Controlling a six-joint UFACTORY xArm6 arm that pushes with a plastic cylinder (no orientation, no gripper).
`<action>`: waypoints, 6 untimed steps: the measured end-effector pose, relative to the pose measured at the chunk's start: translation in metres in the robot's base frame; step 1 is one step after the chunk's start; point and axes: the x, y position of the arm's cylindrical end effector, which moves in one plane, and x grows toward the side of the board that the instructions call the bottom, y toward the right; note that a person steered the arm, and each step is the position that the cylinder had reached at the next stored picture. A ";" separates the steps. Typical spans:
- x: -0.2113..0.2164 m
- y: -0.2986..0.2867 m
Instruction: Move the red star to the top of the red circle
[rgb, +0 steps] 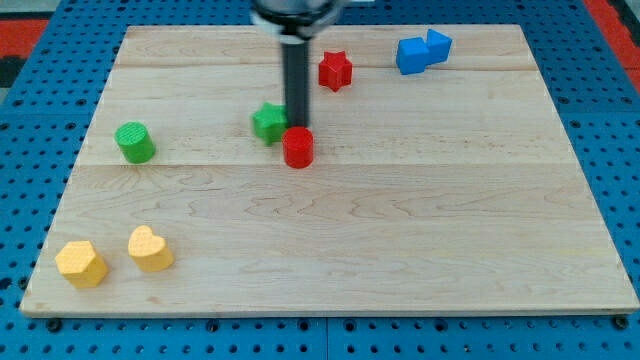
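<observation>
On the wooden surface (400, 250), no pincer shows, only my tip (297, 124), touching down between the green block (268, 122) and the red circle (298, 147). The red star (335, 71) sits at one o'clock, untouched. Next, I judge: circle behind it, push toward seven.

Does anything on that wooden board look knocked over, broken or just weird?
Nothing stands out. Every block sits flat and whole on the board. My tip rests between the green block and the red circle; the red star lies apart.
</observation>
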 end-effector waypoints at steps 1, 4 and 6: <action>-0.009 -0.040; -0.090 -0.047; -0.148 -0.047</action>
